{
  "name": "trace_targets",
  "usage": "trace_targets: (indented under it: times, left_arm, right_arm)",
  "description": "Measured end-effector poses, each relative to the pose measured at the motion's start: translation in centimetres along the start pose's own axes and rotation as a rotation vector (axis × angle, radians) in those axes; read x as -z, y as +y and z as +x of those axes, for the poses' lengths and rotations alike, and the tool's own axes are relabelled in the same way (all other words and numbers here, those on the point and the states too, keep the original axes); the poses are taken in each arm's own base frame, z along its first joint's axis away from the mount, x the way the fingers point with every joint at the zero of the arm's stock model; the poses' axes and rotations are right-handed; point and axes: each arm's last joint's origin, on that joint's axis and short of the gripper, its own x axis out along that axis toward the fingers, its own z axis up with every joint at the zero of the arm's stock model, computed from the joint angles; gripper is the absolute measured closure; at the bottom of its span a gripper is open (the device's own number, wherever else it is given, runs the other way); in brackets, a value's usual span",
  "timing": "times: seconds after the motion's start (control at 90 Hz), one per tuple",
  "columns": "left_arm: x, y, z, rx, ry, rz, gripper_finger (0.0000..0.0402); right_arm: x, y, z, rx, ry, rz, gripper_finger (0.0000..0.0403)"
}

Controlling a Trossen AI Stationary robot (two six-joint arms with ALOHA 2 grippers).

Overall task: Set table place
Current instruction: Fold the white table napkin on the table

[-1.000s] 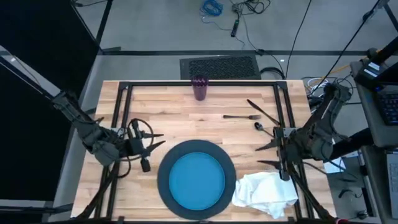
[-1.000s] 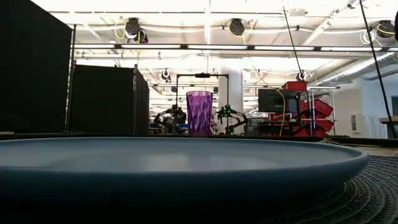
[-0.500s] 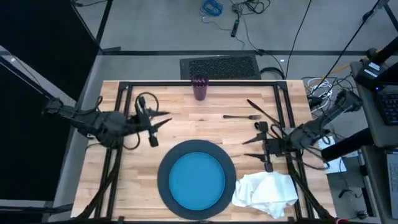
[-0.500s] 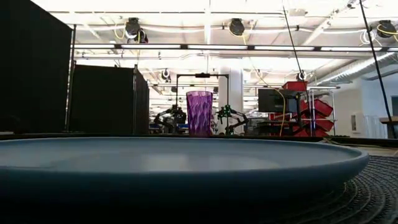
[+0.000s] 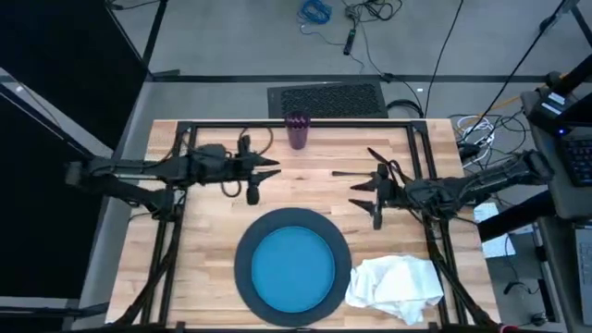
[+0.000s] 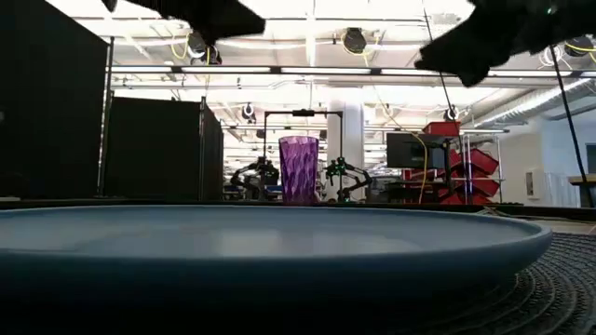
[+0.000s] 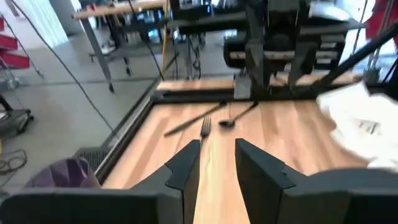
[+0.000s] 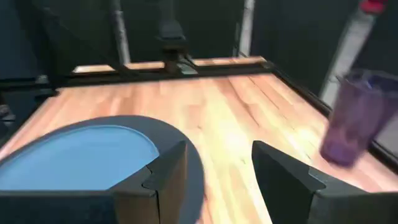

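Early stage. My left gripper (image 5: pixel 274 169) sits up-left of the charger (image 5: pixel 242 268), fingers apart, empty. Blue plate (image 5: pixel 294 268) is already on the charger. Cup (image 5: pixel 296 130), fork (image 5: pixel 359 173), knife (image 5: pixel 390 165) lie beyond it, unplaced. My right gripper (image 5: pixel 356 193) hovers up-right, fingers apart, empty. Napkin (image 5: pixel 396 287) crumpled right of the charger.

Spread fingers (image 8: pixel 166 171), blue plate (image 8: pixel 81 158) on charger (image 8: pixel 186 155), seemingly purple cup (image 8: pixel 354 118), table (image 8: pixel 249 112)
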Motion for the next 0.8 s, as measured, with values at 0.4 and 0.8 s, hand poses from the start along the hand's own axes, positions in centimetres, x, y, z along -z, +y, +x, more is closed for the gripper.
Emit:
trace_targets:
  times: [0.4,0.8]
  left_arm:
    - [2.5,-0.1,4.4,0.148,0.027,-0.044,0.0315]
    - [3.3,-0.7,6.1,0.188,0.0,-0.037,0.0315]
  right_arm:
    - [2.7,-0.3,-0.3,0.009,0.271,0.234,0.0234]
    - [4.1,-0.1,-1.1,0.081,0.403,0.241,0.0234]
